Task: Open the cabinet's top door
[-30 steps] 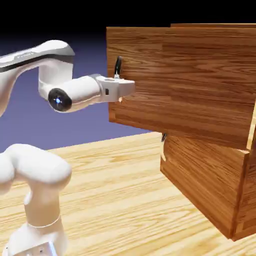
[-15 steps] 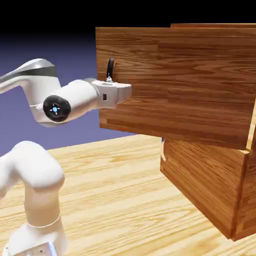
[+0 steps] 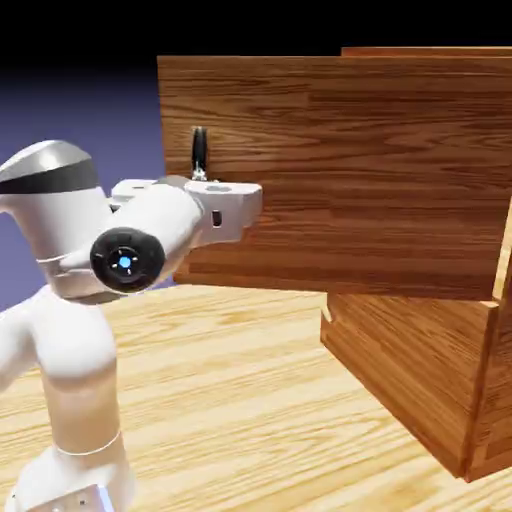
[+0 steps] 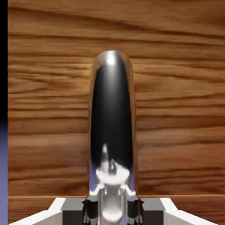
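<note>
One white robot arm point(image 3: 70, 350) is at the exterior view's left, with its base on the pale wood table point(image 3: 230, 400). A bit of blue-purple backdrop point(image 3: 110, 130) shows behind it. The arm bends up high, then reaches right to the top door. Next comes the dark, curved handle point(image 3: 200, 152), standing upright near the top door's left edge. In the hand view, the hand point(image 4: 112, 212) is clamped on the low end of the handle, with one grey tip on each side. The top door point(image 3: 380, 180) is brown wood with wavy lines. It is swung open, and its free edge sticks out to the left. Below it, more to the right, is the lower door point(image 3: 410, 350), partly hidden by the top door. Farthest right is the side of the big brown cabinet point(image 3: 495, 410), sitting on the table
</note>
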Motion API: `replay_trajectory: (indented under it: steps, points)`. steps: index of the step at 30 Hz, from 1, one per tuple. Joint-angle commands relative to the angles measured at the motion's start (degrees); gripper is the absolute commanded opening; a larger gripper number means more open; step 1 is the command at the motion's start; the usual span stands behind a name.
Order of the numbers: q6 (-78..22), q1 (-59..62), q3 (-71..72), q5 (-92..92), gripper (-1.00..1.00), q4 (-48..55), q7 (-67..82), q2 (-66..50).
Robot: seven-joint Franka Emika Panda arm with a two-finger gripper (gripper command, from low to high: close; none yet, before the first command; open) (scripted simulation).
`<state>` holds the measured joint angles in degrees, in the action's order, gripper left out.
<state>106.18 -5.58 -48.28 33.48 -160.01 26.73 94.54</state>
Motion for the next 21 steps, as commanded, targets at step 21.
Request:
replay_trajectory:
  steps: [21]
  points:
    - [-37.6,-29.3,-18.2,-12.5,-1.0,42.5,-3.3,-6.1]
